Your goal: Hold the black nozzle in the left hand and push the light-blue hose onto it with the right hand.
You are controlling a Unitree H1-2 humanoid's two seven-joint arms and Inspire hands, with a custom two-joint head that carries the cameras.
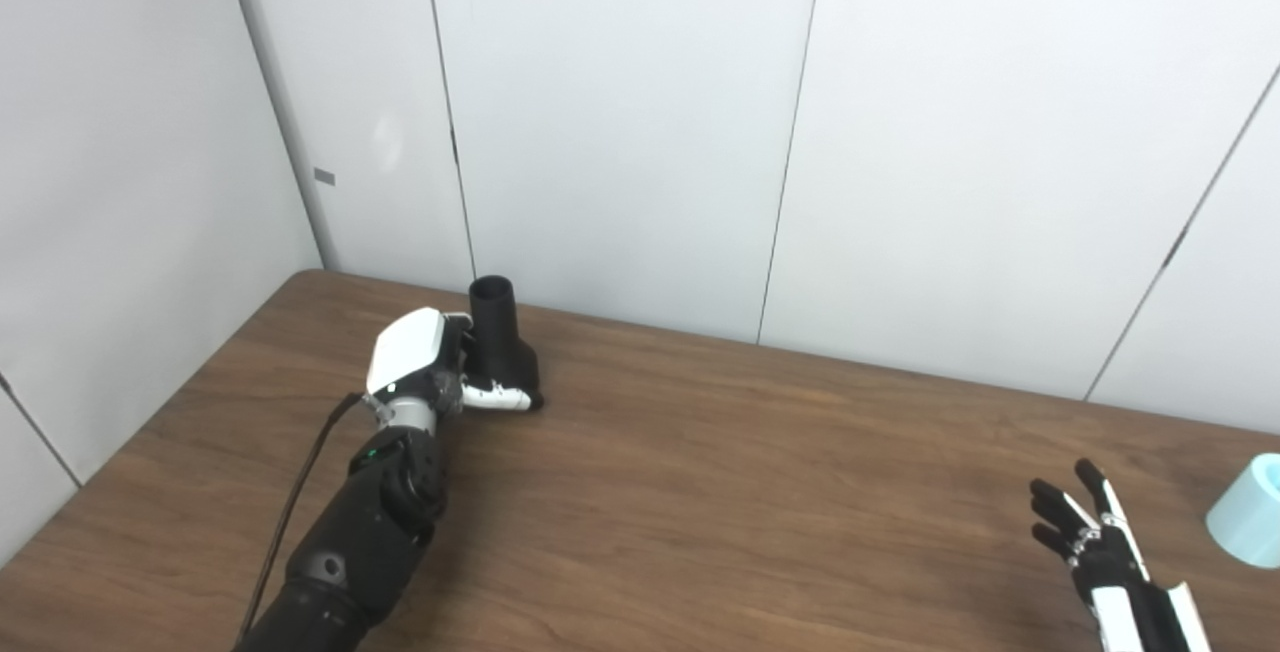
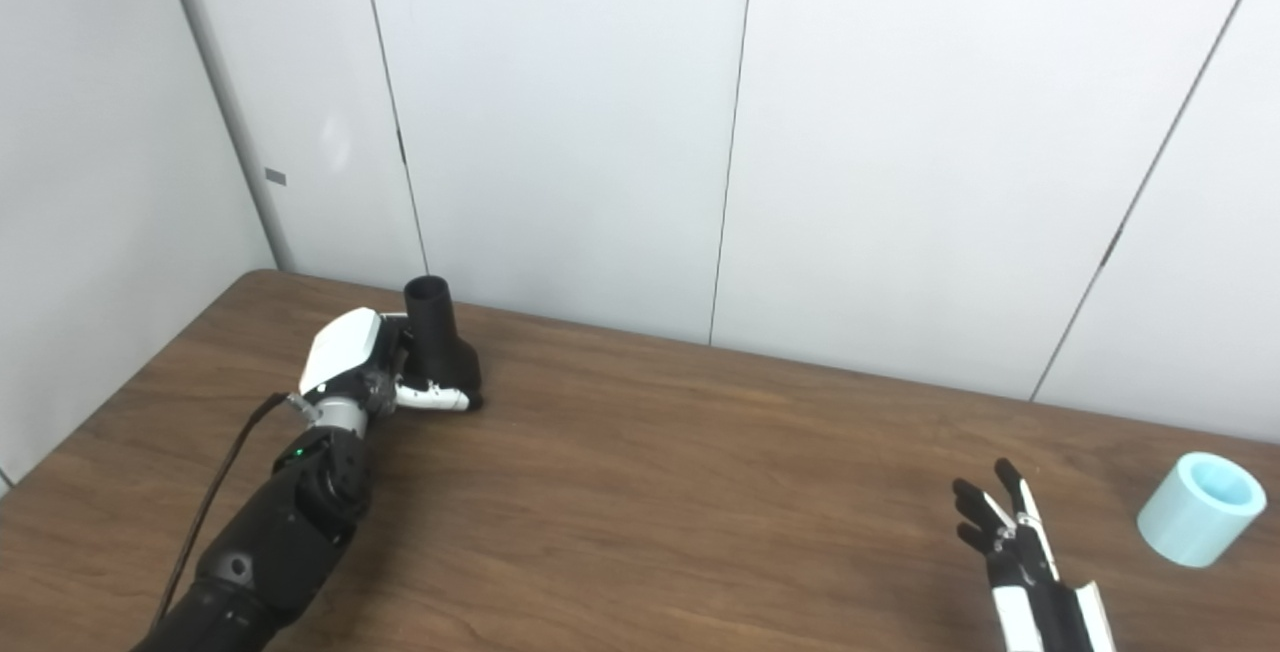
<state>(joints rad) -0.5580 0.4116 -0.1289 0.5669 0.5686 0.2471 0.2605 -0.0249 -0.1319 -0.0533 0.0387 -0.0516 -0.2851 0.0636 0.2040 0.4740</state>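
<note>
The black nozzle [image 1: 500,337] stands upright on the wooden table [image 1: 750,472] near its far left corner, open end up. My left hand [image 1: 420,367] is wrapped around the nozzle's wider base, with the thumb across the front and the fingers hidden behind it. The light-blue hose [image 2: 1200,510], a short tube piece, stands upright on the table at the far right. My right hand [image 2: 1010,542] is open and empty, fingers spread and pointing up, a hand's width to the left of the hose and not touching it.
White wall panels [image 1: 640,132] stand close behind the table's far edge and along the left side. A black cable [image 1: 300,492] runs along my left forearm.
</note>
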